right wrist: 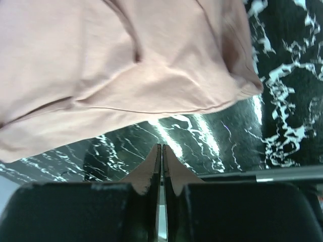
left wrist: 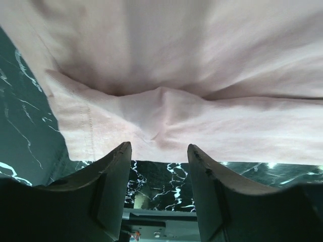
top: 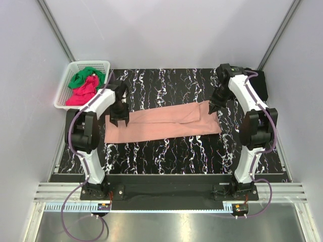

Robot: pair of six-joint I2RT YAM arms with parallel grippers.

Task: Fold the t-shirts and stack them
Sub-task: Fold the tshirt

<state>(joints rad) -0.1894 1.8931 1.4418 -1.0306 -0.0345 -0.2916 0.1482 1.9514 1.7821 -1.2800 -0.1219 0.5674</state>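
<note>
Lying flat, pink t-shirt [top: 161, 125] — left claw [left wrist: 159, 150] parted, empty; right claw [right wrist: 161, 148] pressed closed, empty.

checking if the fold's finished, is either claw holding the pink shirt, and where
Nothing is held. The left claw is open with the pink shirt just past its tips; the right claw is closed on nothing, off the shirt.

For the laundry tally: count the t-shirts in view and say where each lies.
3: a salmon-pink t-shirt folded long on the marbled table; a green t-shirt and a magenta-red t-shirt bunched in the white basket, far left. More may hide beneath them.
</note>
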